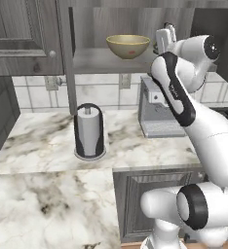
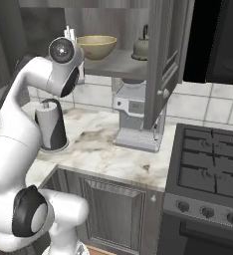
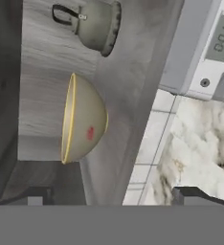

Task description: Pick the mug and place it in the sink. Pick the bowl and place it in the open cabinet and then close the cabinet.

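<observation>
The bowl [image 1: 128,45] sits on the cabinet [image 1: 113,61] shelf; the gripper [image 3: 116,196], jaws released, hangs at its four o'clock. Next: shutting the door [image 2: 163,60].

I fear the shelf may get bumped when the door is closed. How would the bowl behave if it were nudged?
The bowl sits upright on the cabinet shelf on a rounded underside, so it would probably rock or slide rather than tip over. It looks rigid, likely ceramic, so a fall could chip it. The kettle stands apart from it, so a small shift seems harmless.
</observation>
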Robot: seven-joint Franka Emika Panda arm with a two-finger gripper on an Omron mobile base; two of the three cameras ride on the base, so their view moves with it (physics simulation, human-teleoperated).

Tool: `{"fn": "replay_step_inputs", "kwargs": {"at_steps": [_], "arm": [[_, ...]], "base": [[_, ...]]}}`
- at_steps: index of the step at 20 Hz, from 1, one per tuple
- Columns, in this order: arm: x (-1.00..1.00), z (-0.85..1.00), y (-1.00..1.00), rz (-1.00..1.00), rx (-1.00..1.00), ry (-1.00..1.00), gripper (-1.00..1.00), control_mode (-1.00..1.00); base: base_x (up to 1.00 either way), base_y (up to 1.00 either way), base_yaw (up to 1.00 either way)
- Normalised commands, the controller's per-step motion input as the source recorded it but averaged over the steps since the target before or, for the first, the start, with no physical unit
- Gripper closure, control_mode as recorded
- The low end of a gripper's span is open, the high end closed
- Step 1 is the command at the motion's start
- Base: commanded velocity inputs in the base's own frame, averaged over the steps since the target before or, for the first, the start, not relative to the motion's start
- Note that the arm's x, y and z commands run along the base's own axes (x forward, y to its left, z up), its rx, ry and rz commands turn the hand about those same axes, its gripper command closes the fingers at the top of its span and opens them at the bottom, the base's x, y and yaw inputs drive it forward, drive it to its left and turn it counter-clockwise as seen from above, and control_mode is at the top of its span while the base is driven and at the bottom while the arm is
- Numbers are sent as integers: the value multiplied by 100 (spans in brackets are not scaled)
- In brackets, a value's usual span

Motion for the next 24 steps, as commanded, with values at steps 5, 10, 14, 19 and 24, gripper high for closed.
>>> {"fn": "replay_step_inputs", "kwargs": {"at_steps": [5, 10, 14, 19, 24], "arm": [[-100, 20, 0, 0, 3, -2, -100, -100], [-97, 0, 0, 0, 1, 0, -100, -100], [-79, 0, 0, -3, 0, 0, -100, -100], [-54, 0, 17, -2, 0, 0, -100, -100], [-40, 0, 39, -2, 0, -1, -100, -100]], "base": [[0, 0, 0], [0, 0, 0], [0, 0, 0], [0, 0, 0], [0, 0, 0]]}}
